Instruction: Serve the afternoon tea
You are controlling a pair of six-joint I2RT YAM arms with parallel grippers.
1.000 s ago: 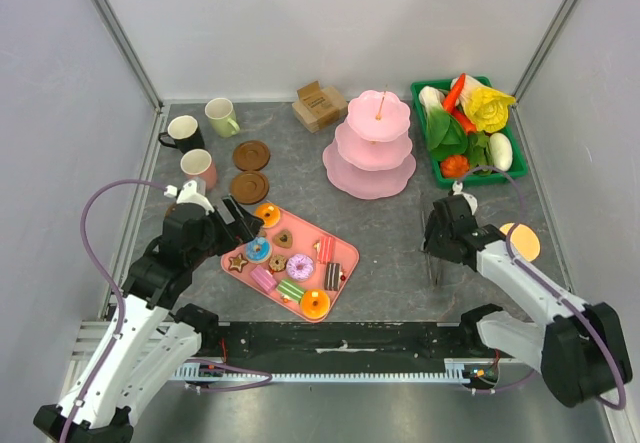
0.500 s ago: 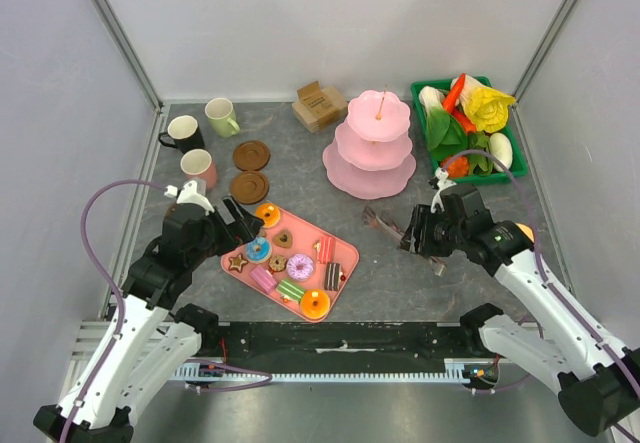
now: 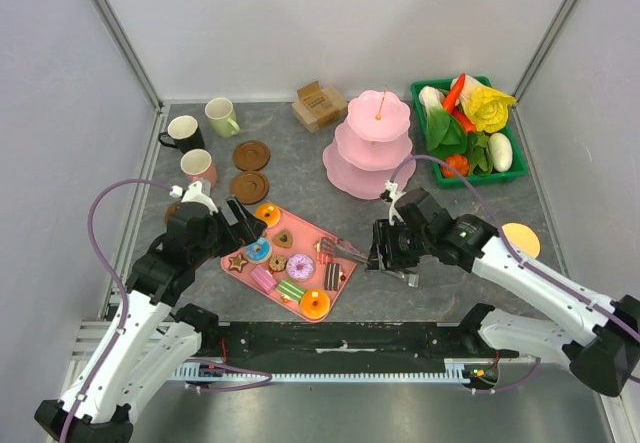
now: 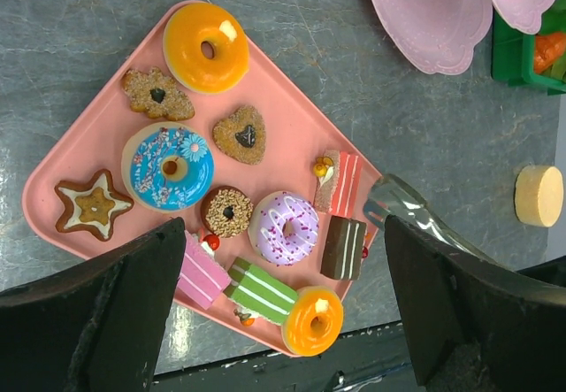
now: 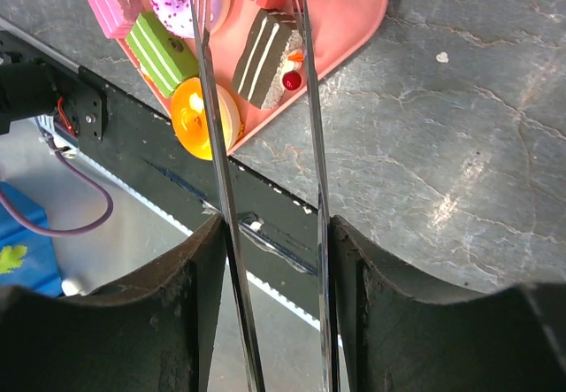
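Observation:
Toy pastries lie on a flat pink tray (image 3: 306, 229): an orange donut (image 3: 267, 215), a purple donut (image 3: 300, 265) and a chocolate cake slice (image 3: 333, 276) among them. My right gripper (image 3: 388, 249) is shut on metal tongs (image 3: 346, 253), whose spread arms (image 5: 212, 100) pass either side of the chocolate slice (image 5: 263, 56); their tips are cut off at the frame's top. My left gripper (image 3: 243, 223) is open and empty above the tray, with the purple donut (image 4: 285, 228) between its fingers (image 4: 133, 303). Black (image 3: 183, 133), green (image 3: 221, 117) and pink (image 3: 199, 168) mugs and two coasters (image 3: 251, 154) stand at the back left.
A three-tier pink stand (image 3: 370, 143) stands behind the tray. A green basket (image 3: 518, 168) of toy vegetables is at the back right. A small cardboard box (image 3: 318, 105) and a yellow disc (image 3: 520, 240) also sit on the table. The black front rail (image 5: 283, 233) runs under the tongs.
My right arm has swung left with the tongs, from the right side of the table to the tray's right edge. The left arm has barely moved.

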